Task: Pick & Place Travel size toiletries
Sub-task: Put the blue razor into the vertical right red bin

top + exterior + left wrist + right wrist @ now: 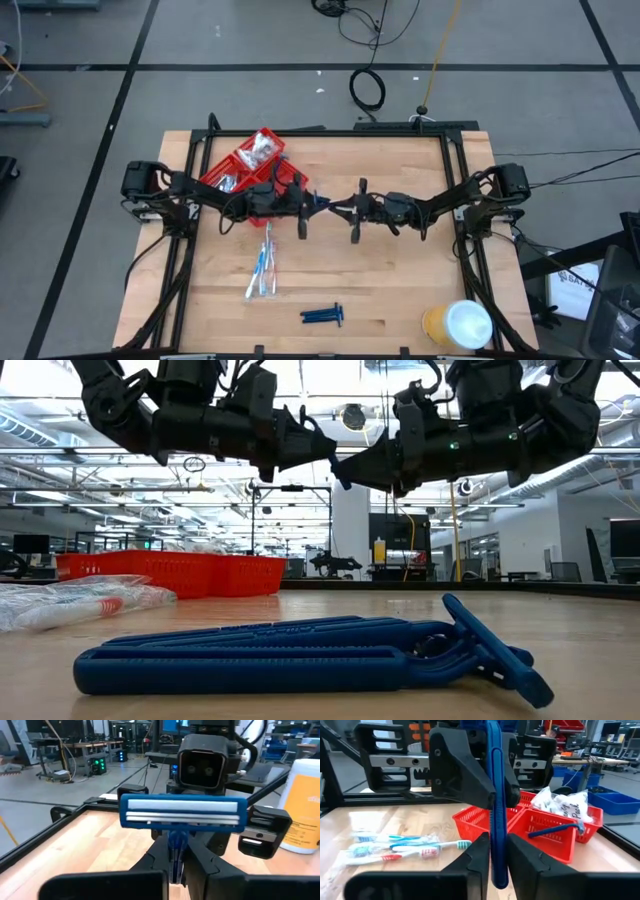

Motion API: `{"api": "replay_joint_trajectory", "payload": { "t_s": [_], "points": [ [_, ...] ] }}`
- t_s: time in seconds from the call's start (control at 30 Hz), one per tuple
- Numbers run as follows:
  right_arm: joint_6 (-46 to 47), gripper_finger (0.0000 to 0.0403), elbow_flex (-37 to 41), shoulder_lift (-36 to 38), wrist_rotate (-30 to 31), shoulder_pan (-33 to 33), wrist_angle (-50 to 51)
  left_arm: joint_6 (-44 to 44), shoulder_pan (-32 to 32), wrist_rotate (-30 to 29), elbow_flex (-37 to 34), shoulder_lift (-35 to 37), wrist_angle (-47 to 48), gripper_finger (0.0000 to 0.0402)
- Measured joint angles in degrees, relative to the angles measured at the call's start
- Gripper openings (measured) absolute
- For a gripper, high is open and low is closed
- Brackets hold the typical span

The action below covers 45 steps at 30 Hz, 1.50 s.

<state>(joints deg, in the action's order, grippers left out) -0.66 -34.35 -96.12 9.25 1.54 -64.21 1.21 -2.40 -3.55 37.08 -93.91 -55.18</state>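
Above the wooden table centre, a blue razor is passed mid-air: left gripper clenched on it, right gripper not yet fully released. Carrying to the red tray likely follows.

Wooden desk, black frame along edges. Red tray at far left part. Packaged toothbrushes left of centre, near front. Blue razors at front centre. Yellow-labelled tub, white top, at front right corner.
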Motion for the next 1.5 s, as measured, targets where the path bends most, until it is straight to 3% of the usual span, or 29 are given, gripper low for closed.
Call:
{"api": "replay_joint_trajectory", "payload": {
  "t_s": [0.13, 0.27, 0.37, 0.47, 0.67, 0.87, 1.03, 1.5],
  "points": [
    [2.6, 0.0077, 0.0, 0.0, 1.1, 0.0, 3.0, 0.9, -1.1, -2.6, 0.0, 0.7, 3.2, 0.0016],
    [3.2, 0.0103, 0.1, 0.0, -1.3, 0.0, 6.3, 2.8, -4.0, -14.2, 0.0, 4.5, 14.0, 0.0013],
    [4.5, 0.0121, 0.1, 0.0, -0.3, -0.3, 7.7, 6.4, -6.3, -17.4, -0.1, 8.5, 24.7, 0.0015],
    [4.9, 0.0134, 0.1, 0.0, -0.5, -0.3, 8.1, 10.5, -9.4, -18.3, -1.5, 11.5, 29.9, 0.0010],
    [4.9, 0.0143, 0.1, 0.0, -0.4, -0.4, 8.1, 21.0, -14.6, -17.3, -9.5, 13.4, 30.0, 0.0011],
    [4.9, 0.0143, 0.1, 0.0, -0.4, -0.3, 8.2, 29.7, -17.5, -8.6, -14.0, 13.4, 30.0, 0.0012],
    [4.8, 0.0145, 0.1, 0.0, -0.4, -0.3, 8.1, 30.8, -17.6, -3.6, -14.0, 13.4, 29.5, 0.0064],
    [6.0, 0.0148, 0.1, 0.0, -0.4, -0.3, 8.0, 30.4, -18.3, -4.0, -14.0, 13.4, 28.3, 0.0277]
  ]
}}
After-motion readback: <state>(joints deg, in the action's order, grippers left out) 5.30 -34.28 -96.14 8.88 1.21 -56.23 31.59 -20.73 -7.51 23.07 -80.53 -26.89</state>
